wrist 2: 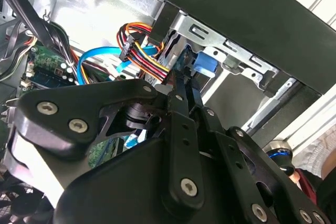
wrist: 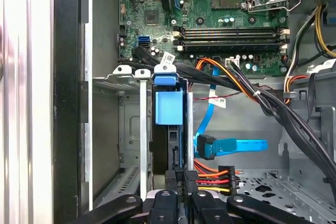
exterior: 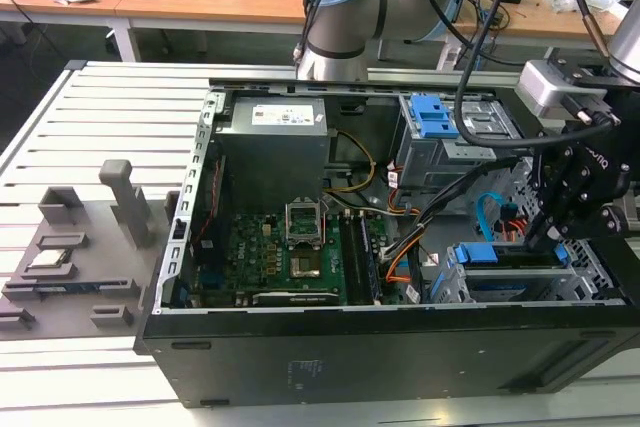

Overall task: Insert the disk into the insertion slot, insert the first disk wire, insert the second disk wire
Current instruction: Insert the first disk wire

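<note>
Gripper (wrist: pixel 181 178) fingers are drawn narrow, almost together, right at the open end of the insertion slot (exterior: pixel 600 272). Whether anything is pinched between them I cannot tell.

Around the insertion slot lies the black computer case (exterior: pixel 350 357), open on its side, with the slot in one corner of it. A green motherboard (exterior: pixel 290 257) covers the case floor just beside the slot, toward the exterior view's left. Beyond the slot, further from the near wall of the case, stands a taller grey cage with a blue latch (exterior: pixel 440 137).

Inside the slot sits the disk (wrist: pixel 169 107). Its bright blue frame is seated between the slot's pale rails, and its dark edge runs down toward the fingertips.

A bundle of red, yellow and orange wires (wrist: pixel 212 178) comes in alongside the slot and ends right against the fingers. A black plug sits a little back along the bundle.

A flat light-blue cable (wrist: pixel 236 144) lies just beside the slot. Its black plug is turned toward the disk but looks apart from it.
</note>
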